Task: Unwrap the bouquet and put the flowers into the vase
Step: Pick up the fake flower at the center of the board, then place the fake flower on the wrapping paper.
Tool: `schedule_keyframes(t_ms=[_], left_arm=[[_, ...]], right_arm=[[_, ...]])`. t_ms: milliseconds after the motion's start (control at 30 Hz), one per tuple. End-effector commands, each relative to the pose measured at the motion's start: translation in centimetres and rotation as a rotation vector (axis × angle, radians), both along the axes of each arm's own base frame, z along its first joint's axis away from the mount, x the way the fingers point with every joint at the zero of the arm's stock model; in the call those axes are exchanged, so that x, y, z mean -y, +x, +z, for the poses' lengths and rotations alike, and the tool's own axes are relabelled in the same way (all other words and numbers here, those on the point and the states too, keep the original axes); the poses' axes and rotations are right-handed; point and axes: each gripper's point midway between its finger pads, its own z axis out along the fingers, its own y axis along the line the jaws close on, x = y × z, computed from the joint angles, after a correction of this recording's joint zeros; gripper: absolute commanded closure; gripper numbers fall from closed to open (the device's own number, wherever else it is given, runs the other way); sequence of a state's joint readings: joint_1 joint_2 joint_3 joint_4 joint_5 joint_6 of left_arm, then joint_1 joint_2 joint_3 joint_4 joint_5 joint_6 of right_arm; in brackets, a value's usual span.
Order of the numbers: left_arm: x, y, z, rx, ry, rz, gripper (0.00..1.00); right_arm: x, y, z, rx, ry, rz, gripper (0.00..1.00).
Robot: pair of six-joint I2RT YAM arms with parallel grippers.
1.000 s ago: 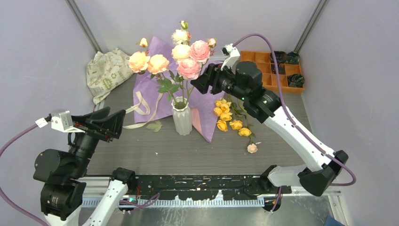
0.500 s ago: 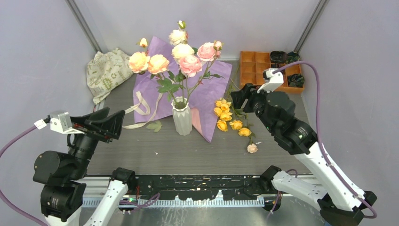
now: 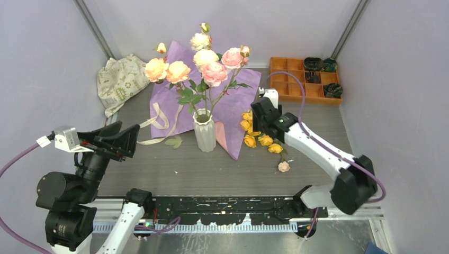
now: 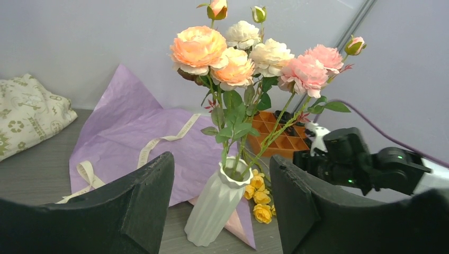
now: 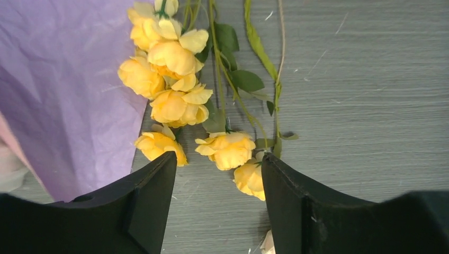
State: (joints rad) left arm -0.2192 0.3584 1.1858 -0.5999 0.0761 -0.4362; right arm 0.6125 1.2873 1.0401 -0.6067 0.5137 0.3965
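The white ribbed vase (image 3: 205, 132) (image 4: 217, 203) stands mid-table with peach, pink and cream flowers (image 3: 214, 74) (image 4: 249, 53) upright in it. Behind it the bouquet's purple paper (image 3: 233, 103) (image 4: 132, 127) lies flat and spread out, its cream ribbon (image 3: 159, 119) loose to the left. A sprig of yellow roses (image 3: 259, 135) (image 5: 174, 106) lies on the table right of the vase, with one small pale bloom (image 3: 284, 166) nearer. My right gripper (image 3: 258, 123) (image 5: 218, 159) hangs open just above the yellow roses, holding nothing. My left gripper (image 3: 135, 138) (image 4: 222, 159) is open and empty, left of the vase.
An orange compartment tray (image 3: 296, 84) with dark items sits at the back right. A patterned cloth bag (image 3: 119, 79) lies at the back left. A loose leaf (image 3: 173, 141) rests beside the vase. Grey walls close in both sides.
My right arm drew back from the blooms in the vase, swung right, then dropped low over the yellow roses. The pink flowers in the vase settled further to the right. The left arm barely moved.
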Motion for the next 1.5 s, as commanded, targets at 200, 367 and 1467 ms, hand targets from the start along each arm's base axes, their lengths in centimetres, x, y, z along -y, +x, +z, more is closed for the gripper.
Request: schedule_keyframes(t_ms=[200, 367, 1467], left_arm=[[-0.4, -1.3, 1.6, 0.063, 0.015, 0.009, 0.33], [-0.3, -1.1, 1.3, 0.057, 0.019, 0.01, 0.33], [-0.1, -0.7, 0.9, 0.046, 0.005, 0.003, 0.33]], right_arm=[[-6.5, 2.8, -7.5, -0.228, 0.102, 0.112, 0.36], [-7.3, 2.6, -11.4, -0.312, 0.108, 0.104, 0.4], [-15.7, -3.1, -0.5, -0.286, 0.468, 0.368, 0.4]])
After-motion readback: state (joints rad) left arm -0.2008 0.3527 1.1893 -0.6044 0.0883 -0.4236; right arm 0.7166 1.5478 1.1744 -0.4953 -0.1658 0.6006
